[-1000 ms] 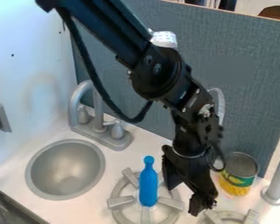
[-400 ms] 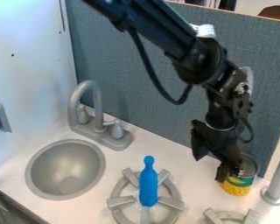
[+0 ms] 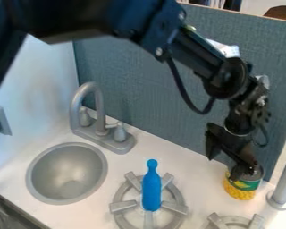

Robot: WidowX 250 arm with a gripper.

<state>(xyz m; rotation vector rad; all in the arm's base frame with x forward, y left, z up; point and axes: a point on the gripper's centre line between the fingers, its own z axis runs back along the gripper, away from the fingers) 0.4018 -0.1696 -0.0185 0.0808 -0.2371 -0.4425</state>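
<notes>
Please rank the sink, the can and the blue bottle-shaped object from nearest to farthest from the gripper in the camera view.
From the gripper:
1. Can, at the right, partly behind the fingers
2. Blue bottle-shaped object, lower middle, at the burner
3. Sink, at the left

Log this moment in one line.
gripper open, at can | can upright on counter | blue bottle-shaped toy on burner grate | faucet behind sink
</notes>
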